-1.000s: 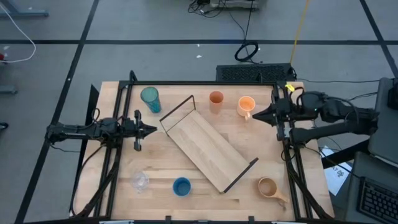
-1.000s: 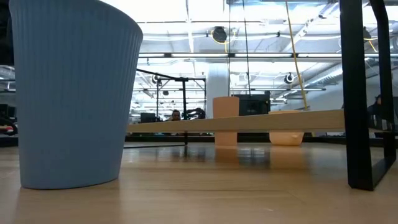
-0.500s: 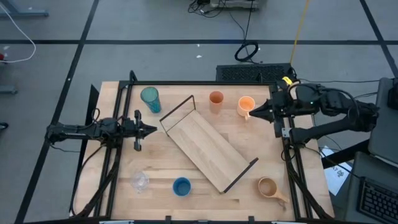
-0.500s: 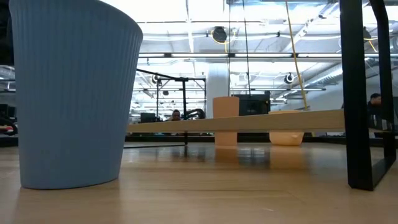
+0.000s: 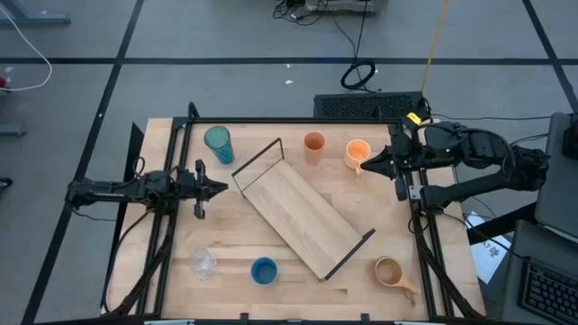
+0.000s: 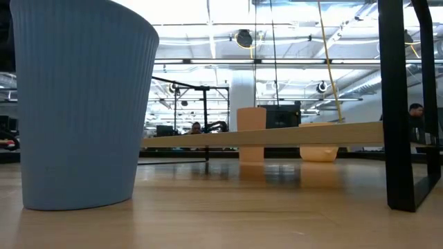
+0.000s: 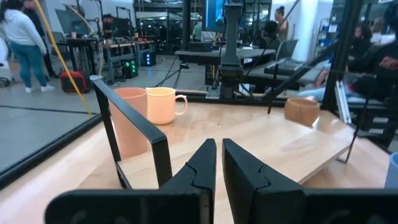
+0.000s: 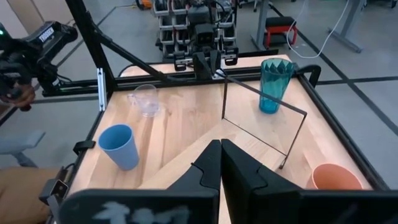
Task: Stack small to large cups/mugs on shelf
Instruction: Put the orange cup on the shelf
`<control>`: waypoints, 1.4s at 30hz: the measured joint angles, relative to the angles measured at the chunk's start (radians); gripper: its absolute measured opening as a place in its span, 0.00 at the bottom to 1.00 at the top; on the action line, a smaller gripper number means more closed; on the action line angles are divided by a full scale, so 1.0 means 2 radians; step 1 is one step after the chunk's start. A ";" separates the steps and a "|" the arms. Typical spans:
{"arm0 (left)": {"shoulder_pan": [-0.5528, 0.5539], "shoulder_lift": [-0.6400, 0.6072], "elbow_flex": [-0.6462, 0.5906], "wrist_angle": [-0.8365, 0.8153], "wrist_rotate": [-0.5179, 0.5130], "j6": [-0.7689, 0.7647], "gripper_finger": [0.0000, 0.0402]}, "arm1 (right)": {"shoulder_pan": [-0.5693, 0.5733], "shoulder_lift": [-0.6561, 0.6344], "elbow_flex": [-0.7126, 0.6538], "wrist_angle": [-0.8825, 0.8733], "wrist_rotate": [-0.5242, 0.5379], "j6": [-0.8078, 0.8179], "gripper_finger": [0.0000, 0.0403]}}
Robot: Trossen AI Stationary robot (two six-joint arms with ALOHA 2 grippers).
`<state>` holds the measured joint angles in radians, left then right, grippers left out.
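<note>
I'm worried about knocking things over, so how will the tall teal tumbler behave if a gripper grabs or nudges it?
The teal tumbler stands tall on a narrower base, so a high nudge would probably tip it. Its ribbed wall may help grip. It looks like thin, see-through plastic, so likely light.

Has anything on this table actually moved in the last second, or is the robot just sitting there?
Only the right arm moved: its claw has shifted and turned a little near the orange handled mug, fingers shut and holding nothing. The left claw stayed put at the left side, also shut. The shelf and every cup lie where they were.
</note>
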<state>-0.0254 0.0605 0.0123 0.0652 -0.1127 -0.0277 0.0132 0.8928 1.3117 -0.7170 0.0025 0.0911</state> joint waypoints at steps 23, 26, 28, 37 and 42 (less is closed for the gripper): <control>0.000 0.182 0.392 -0.251 0.039 -0.008 0.08 | 0.000 0.000 0.000 0.000 0.000 -0.016 0.00; 0.000 0.221 0.457 -0.301 0.039 0.003 0.08 | 0.000 0.000 0.000 0.000 0.000 -0.016 0.00; 0.000 0.247 0.501 -0.339 0.039 0.009 0.08 | 0.000 0.000 0.000 0.000 0.000 -0.016 0.00; 0.000 0.367 0.699 -0.491 0.039 0.009 0.08 | 0.000 0.000 0.000 0.000 0.000 -0.016 0.00; 0.000 0.428 0.799 -0.566 0.039 0.023 0.08 | 0.000 0.000 0.000 -0.002 0.000 -0.016 0.00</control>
<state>-0.0261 0.9159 1.6109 -1.0661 -0.0347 0.0189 0.0132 0.8925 1.3117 -0.7206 0.0025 0.0593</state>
